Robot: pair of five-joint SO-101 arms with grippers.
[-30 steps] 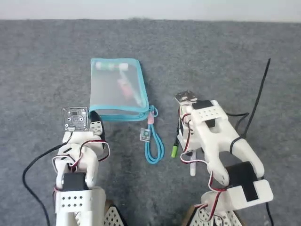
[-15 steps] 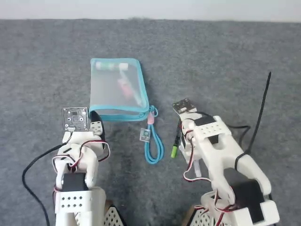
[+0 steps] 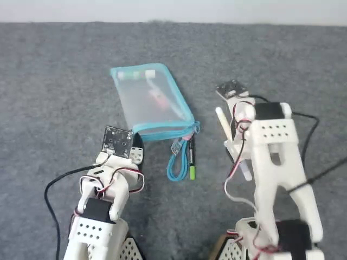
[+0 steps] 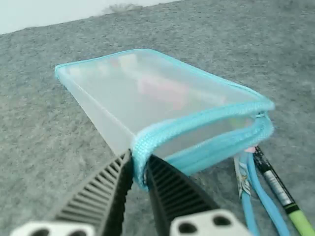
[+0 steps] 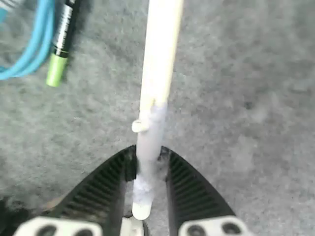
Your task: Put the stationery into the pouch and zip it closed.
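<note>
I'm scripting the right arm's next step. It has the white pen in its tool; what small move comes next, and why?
Probably carry the white pen toward the zipper edge of the pouch. The right tool is shut on the pen, which is apart from the pouch, and the left tool pinches a corner of the pouch, steadying it. Whether the zipper is open is unclear.

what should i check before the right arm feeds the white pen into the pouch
1. White pen held in the right gripper: ok.
2. Left gripper pinching the pouch edge: ok.
3. Pouch mouth open enough: cannot tell.
4. White pen lined up at the mouth: not ok, it is off beside the pouch.
5. Black and green pen inside: not ok, it lies outside.
</note>
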